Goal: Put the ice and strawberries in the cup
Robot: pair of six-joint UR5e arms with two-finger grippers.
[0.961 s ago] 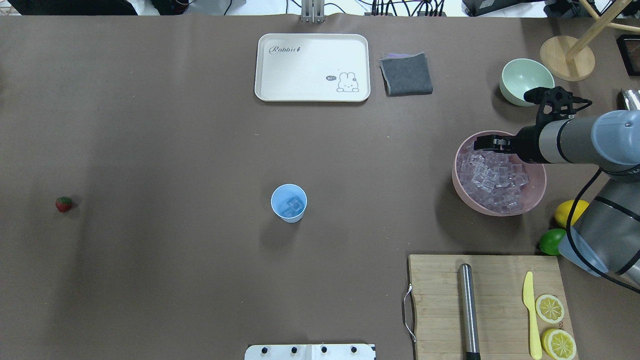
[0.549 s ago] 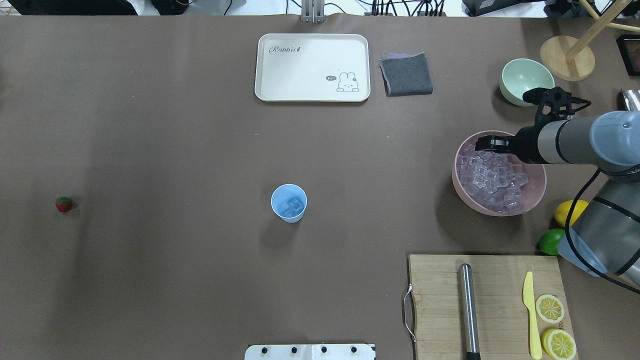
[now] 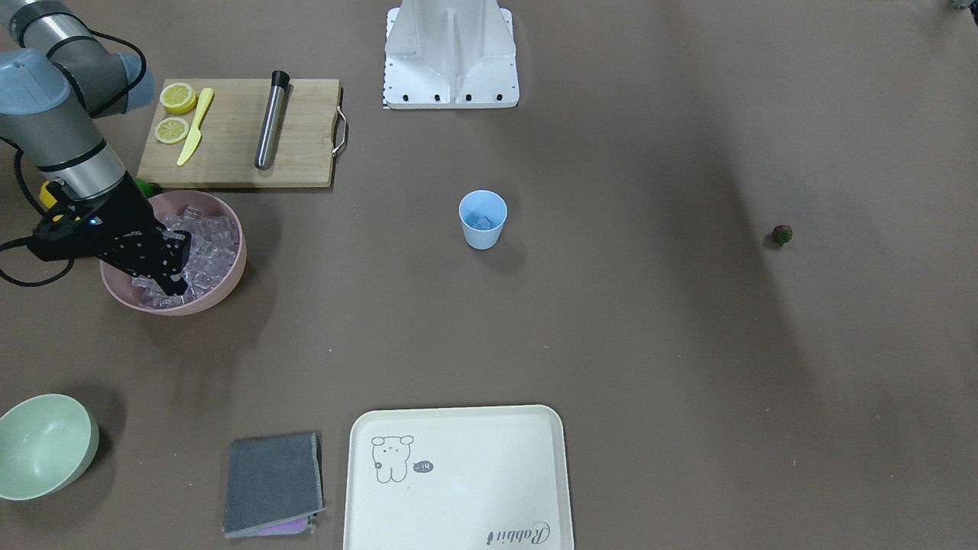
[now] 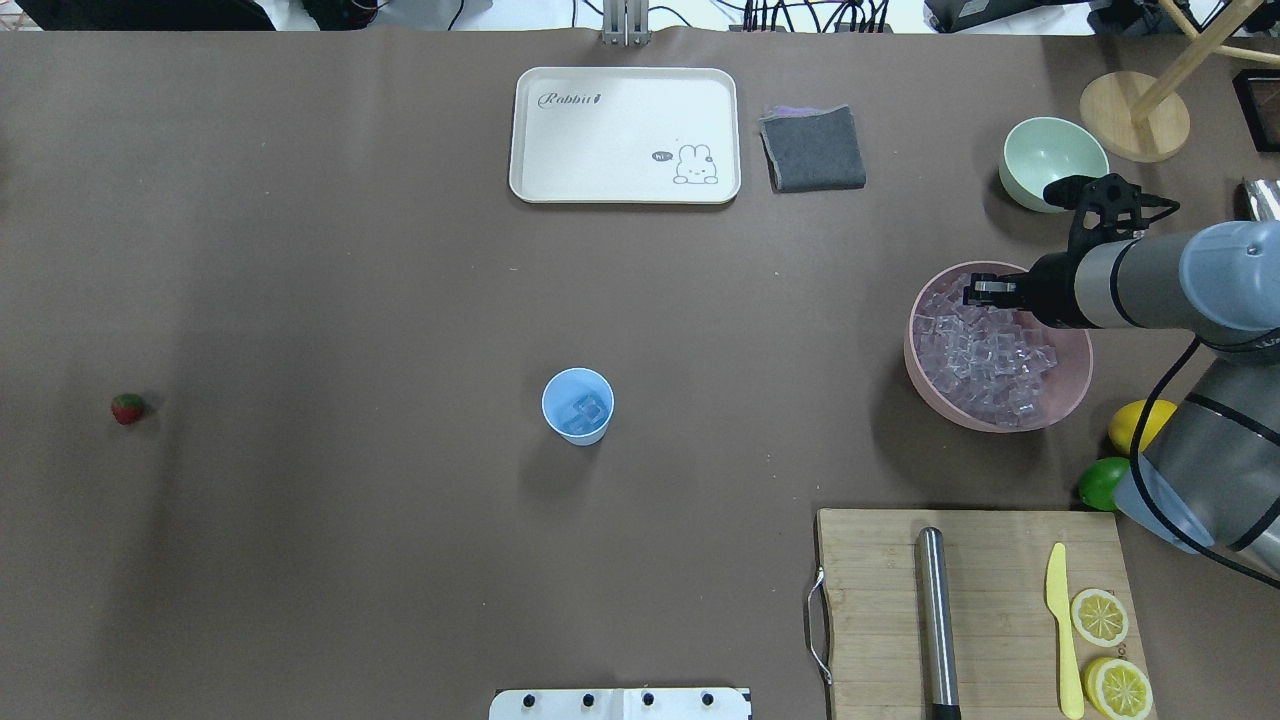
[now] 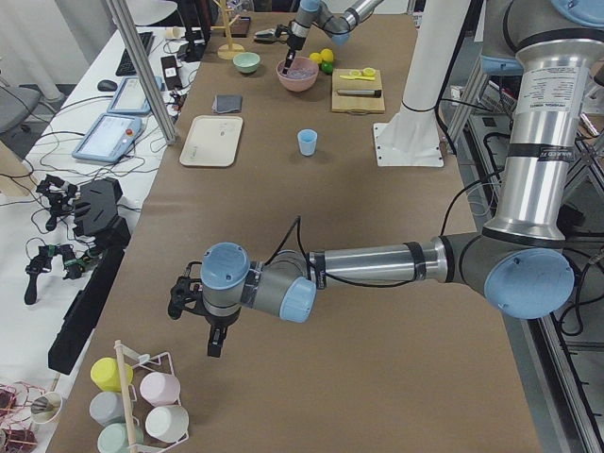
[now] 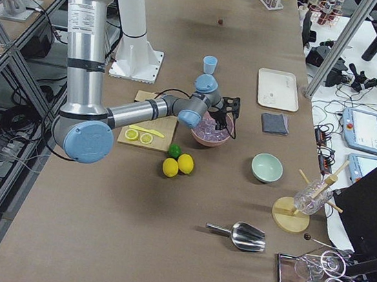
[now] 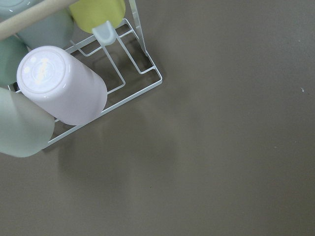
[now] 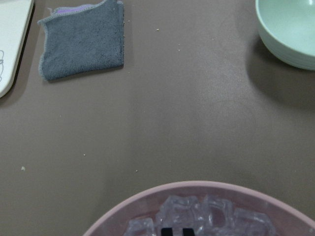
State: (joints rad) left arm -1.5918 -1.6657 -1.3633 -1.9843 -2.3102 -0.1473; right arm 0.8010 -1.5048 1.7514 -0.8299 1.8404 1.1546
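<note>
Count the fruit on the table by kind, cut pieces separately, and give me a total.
strawberry: 1
whole lemons: 2
lime: 1
cut lemon halves: 2
Total: 6

Tray is lying far centre, grey cloth just right of it; cutting board w/ steel rod, knife & lemon slices is sitting near right.
</note>
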